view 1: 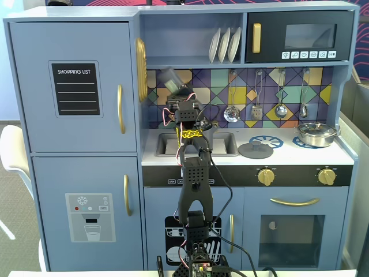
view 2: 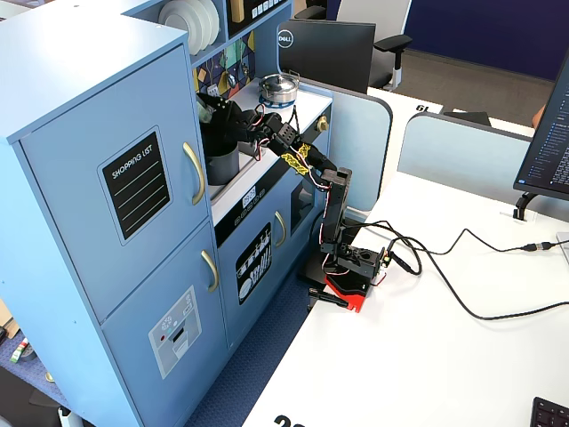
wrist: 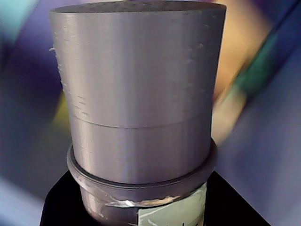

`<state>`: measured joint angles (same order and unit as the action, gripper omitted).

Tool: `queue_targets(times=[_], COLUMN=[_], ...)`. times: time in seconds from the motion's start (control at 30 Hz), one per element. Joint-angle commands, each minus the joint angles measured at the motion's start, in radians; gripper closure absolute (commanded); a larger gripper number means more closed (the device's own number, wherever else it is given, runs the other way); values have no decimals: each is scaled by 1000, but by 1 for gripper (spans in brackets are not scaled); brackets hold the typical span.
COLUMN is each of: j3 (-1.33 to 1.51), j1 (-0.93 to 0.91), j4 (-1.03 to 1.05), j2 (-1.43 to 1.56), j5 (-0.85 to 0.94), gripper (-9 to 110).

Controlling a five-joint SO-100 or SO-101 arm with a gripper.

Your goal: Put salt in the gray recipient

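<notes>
Fixed front view, left to right: fridge doors with the shopping list board [view 1: 77, 89], then the arm [view 1: 192, 190] rising in front of the sink [view 1: 222, 143] and hiding most of it. The salt [view 1: 171, 79] sits above the arm's wrist, tilted and motion-blurred against the tiled backsplash, label barely readable. Tool [view 1: 176, 92] is mostly hidden behind the wrist here; fingertips can't be made out. Right of the sink: flat gray lid [view 1: 256, 150] on the counter [view 1: 346, 157], then the shiny silver pan [view 1: 316, 134] on the far burner.

Wrist view: salt shaker body [wrist: 141, 108] fills nearly the whole frame, close up, ridged gray cylinder with a collar near the bottom and a scrap of pale green label at the lower edge. Dark tool parts at the bottom corners flank it, so the tool is clenched on the salt. Background is pure blur.

Side fixed view: gray recipient [view 2: 222, 164] stands in the sink, partly cut off by the fridge edge. Tool [view 2: 213, 114] and the salt [view 2: 204, 104] are just above it, small and dark. Can't tell whether the salt touches the pot rim. Arm base [view 2: 354, 267] is on the white table [view 2: 427, 374].
</notes>
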<state>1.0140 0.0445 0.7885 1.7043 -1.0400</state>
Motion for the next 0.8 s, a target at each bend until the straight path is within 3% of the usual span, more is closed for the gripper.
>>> queue_targets(times=[0.0,0.3,0.4,0.63,0.77], j3=[-77,101,54,-46,41], j1=[-6,40,29,0,11], j4=[117,-397,-353,60,-46], j2=[20,110,89,41,72], j5=[-12,84,69,14,26], gripper=[101,101,101,101,101])
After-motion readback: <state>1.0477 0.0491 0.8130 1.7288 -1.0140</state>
